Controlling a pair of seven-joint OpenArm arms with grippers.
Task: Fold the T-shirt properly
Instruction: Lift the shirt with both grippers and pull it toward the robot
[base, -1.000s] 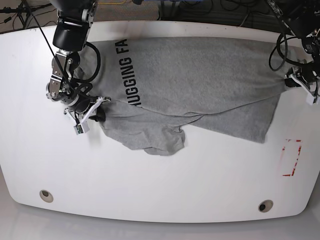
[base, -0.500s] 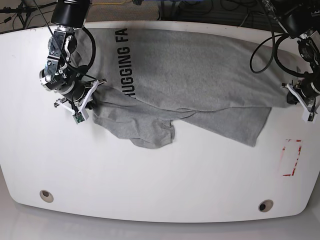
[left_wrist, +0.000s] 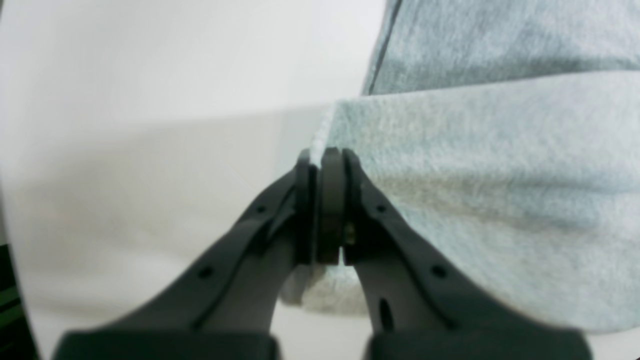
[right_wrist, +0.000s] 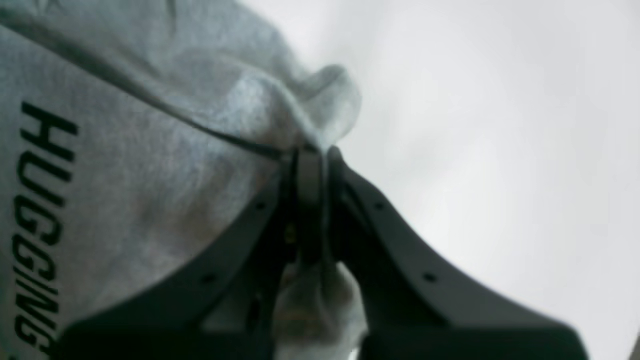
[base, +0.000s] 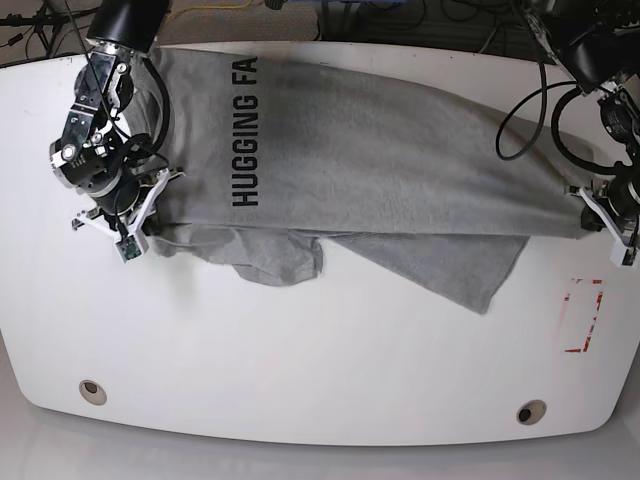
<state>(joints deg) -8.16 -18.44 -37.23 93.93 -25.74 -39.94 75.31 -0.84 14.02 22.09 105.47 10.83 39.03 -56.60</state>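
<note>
Both arms have drawn outward and upward since the earlier frames; cloth between them now pulled flatter, lettering stretched into a straighter line. T-shirt (base: 380, 160) lies across the far half of the white tabletop (base: 300, 370), spanning almost from one arm to the other. Black capitals run along the end nearer the right arm. Near edge untidy: a loose flap (base: 450, 265) sags toward the front, and a smaller bunched fold (base: 275, 260) sits beside it. Right pincer (right_wrist: 312, 155) clenched on a puckered bit of grey cloth at the lettered end; wrist view shows fabric bulging above and below the closed jaws. Left pincer (left_wrist: 325, 155) likewise clamped on the shirt edge at the opposite end, cloth running off taut to one side. In the base view the left pincer (base: 600, 212) sits close to the tabletop's side edge, the right pincer (base: 125, 220) near the other side. Step in hand, as I read it: tensioning and spreading the garment before any fold is made. Next move likely calls for laying the stretched edge down flat without letting slack return, then dealing with the hanging flap. Risk: releasing unevenly would let the cloth spring back into wrinkles.
</note>
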